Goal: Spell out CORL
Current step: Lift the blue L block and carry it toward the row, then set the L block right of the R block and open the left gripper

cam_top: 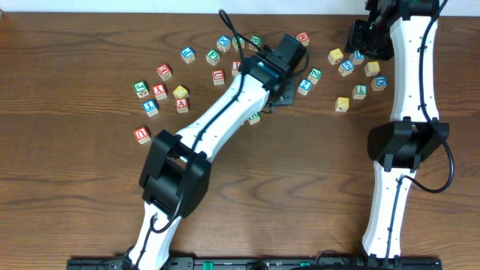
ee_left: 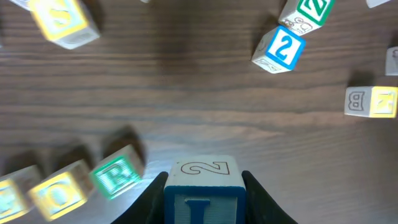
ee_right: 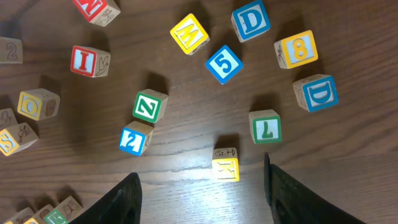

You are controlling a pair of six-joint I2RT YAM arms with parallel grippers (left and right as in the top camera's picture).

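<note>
1. A dark brown wooden table [cam_top: 75, 195] carries everything, and the lines in its wood run from side to side.
2. Many small wooden letter cubes [cam_top: 187, 54] lie spread over its far half, each one flat on the wood except the one held up in the left gripper.
3. At the left, a red-topped wooden cube [cam_top: 142, 134] sits a little apart from the others, nearer the front.
4. At the right, a yellow M cube [ee_right: 190, 33], a blue 5 cube [ee_right: 224, 63] and a yellow 8 cube [ee_right: 296, 50] lie near each other, not touching.
5. A green Z cube [ee_right: 150, 106] sits just beside a blue 2 cube [ee_right: 136, 138].
6. A green R cube [ee_left: 115, 175] lies in a row next to a yellow-topped cube [ee_left: 59, 194].
</note>
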